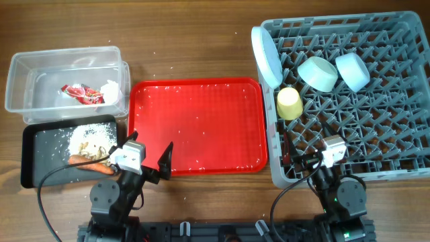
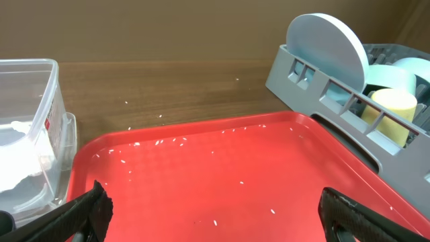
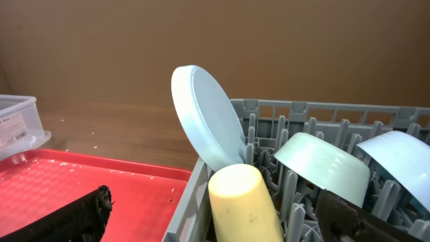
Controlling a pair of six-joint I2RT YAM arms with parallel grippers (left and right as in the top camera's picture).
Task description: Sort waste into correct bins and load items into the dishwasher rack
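Overhead showed plate (image 1: 266,55), mint bowl (image 1: 318,72), blue bowl (image 1: 353,71) and cup (image 1: 289,103) standing in the rack (image 1: 376,128); left gripper (image 2: 211,212) and right gripper (image 3: 215,215) gaped empty.

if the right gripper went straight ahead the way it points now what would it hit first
Most likely the yellow cup, sitting in the dishwasher rack dead ahead of the open right gripper in its wrist view. The pale blue plate stands behind it. Depth is hard to judge.
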